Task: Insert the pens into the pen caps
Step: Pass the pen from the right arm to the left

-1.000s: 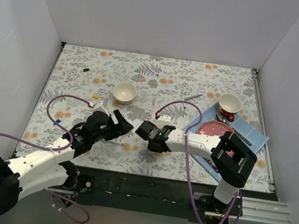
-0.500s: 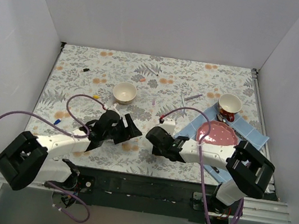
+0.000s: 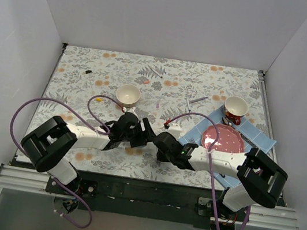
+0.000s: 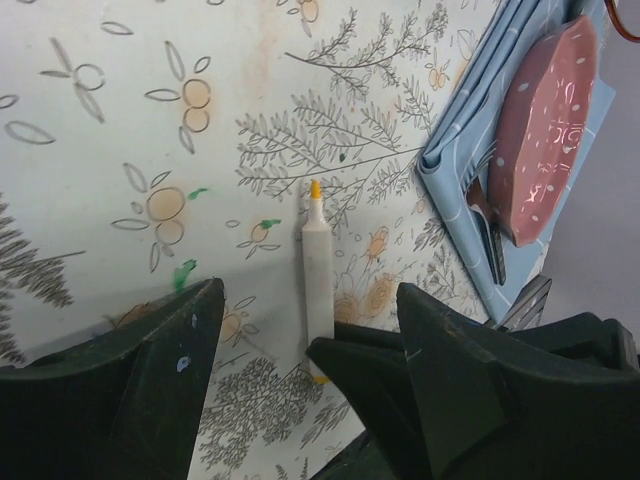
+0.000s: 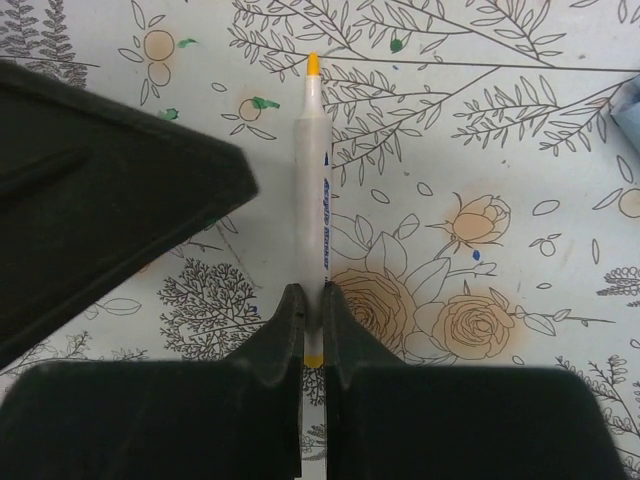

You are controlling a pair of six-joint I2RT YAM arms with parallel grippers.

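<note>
**Yellow-tipped pen pinched at its tail**

The right gripper [image 5: 312, 300] is squeezed narrow on the tail of the smooth, round white pen [image 5: 312, 170]. The pen points to 12 o'clock over the flowery cloth [image 5: 480, 120]. The left gripper [image 3: 139, 130] gapes wide, holding nothing. Flat open cloth lies past the tip. A folded blue napkin [image 4: 470, 130] sits at 3 o'clock.

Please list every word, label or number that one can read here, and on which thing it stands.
Blue print along the barrel of the yellow-tipped pen: too blurred to read.
No other text is visible in any view.
</note>
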